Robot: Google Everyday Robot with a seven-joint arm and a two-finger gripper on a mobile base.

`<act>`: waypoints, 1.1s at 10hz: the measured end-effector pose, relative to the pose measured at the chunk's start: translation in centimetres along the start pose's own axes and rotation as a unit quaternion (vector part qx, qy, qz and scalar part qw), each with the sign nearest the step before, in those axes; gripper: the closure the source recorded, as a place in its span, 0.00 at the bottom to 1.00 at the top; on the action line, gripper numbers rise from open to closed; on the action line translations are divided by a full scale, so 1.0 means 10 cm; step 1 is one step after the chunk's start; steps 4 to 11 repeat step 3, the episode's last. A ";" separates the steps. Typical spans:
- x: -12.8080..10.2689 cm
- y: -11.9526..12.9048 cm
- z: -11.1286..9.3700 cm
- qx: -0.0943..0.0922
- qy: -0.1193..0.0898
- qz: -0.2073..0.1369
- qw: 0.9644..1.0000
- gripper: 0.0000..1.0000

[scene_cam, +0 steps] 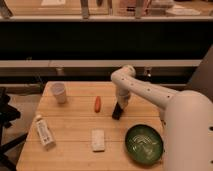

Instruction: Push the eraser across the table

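A tube (44, 134) lay near the table's (75, 125) edge at nine o'clock, with a white cup (59, 92) toward eleven. A small orange carrot (97, 103) sat near the middle, and a whitish block (98, 140) lay at six o'clock. Just right of the carrot, the hand (119, 107) pointed down at the black eraser (117, 111), seemingly touching its top; whether it was wide or narrow, I cannot tell. A green bowl (144, 143) stood at four o'clock. The push looked barely begun; next it likely called for a steady sweep, steering clear of the carrot.
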 end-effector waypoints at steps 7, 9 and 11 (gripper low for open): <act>-0.09 0.01 0.00 -0.002 0.010 -0.013 1.000 1.00; -0.09 0.01 0.00 -0.002 0.010 -0.013 1.000 1.00; -0.09 0.01 0.00 -0.002 0.010 -0.013 1.000 1.00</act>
